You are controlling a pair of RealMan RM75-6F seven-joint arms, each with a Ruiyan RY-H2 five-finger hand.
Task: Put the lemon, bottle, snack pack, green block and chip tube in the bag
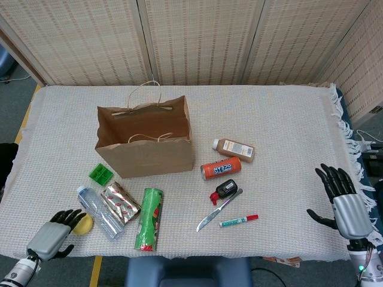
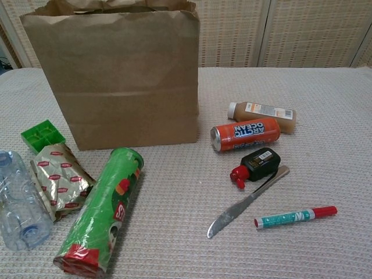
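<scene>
Right now the left hand sits at the front left corner of the table, with its dark fingers spread and touching or just over the lemon; it is hard to tell if it has hold of it yet. The right hand is open and empty near the front right edge, well away from everything. The lemon looks small, round and firm, so it may roll; a grip around its middle seems best. Next to it lies the clear bottle, which looks light and smooth and may slip, so its body is the place to hold. The shiny snack pack looks soft and crinkly and should be pinched gently. The green block is hard and small, just by the bag's front left corner. The green chip tube lies flat near the front edge; it looks stiff and light and could roll. The brown paper bag stands open toward the back left, and its thin walls could bend or tip. A white woven cloth covers the table, and woven screens stand behind it.
</scene>
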